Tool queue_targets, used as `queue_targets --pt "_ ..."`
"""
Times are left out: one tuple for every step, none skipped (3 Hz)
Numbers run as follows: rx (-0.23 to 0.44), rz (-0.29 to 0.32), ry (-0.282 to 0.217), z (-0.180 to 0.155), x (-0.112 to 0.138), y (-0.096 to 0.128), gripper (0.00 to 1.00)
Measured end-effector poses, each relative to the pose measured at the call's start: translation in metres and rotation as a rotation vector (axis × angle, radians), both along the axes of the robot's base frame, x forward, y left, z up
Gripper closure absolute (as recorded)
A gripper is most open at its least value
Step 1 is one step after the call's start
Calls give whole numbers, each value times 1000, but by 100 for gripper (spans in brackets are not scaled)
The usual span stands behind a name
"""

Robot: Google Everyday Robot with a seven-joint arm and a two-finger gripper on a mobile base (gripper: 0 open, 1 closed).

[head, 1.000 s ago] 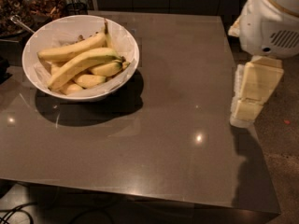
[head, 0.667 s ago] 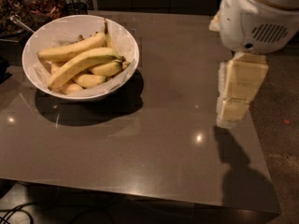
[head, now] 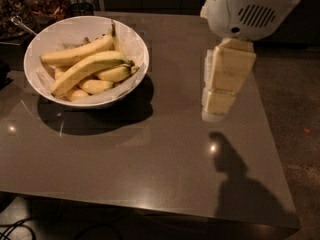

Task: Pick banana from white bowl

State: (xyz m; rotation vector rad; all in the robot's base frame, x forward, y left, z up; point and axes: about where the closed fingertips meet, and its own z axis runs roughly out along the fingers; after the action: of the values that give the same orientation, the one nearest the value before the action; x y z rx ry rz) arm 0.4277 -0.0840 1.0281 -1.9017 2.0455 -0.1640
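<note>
A large white bowl (head: 131, 46) stands at the back left of the brown table (head: 150, 154). It holds several yellow bananas (head: 87, 66), the longest lying across the top. My gripper (head: 218, 104) hangs from the white arm housing (head: 245, 6) above the right side of the table, well to the right of the bowl and apart from it. It holds nothing that I can see.
A dark dish with a spoon (head: 22, 25) and dark clutter sit behind the bowl at the far left. The table's right edge (head: 272, 149) drops to a speckled floor. My gripper's shadow (head: 232, 179) falls on the front right of the table.
The arm and gripper have moved left, from beyond the table's right edge to above its right side, closer to the bowl. The bowl and bananas have not moved.
</note>
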Motion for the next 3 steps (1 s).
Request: queue_targets --pt "6 53 4 7 20 49 0" --pt "-15 120 36 0 40 92 0" --pt "7 134 4 7 42 102 0"
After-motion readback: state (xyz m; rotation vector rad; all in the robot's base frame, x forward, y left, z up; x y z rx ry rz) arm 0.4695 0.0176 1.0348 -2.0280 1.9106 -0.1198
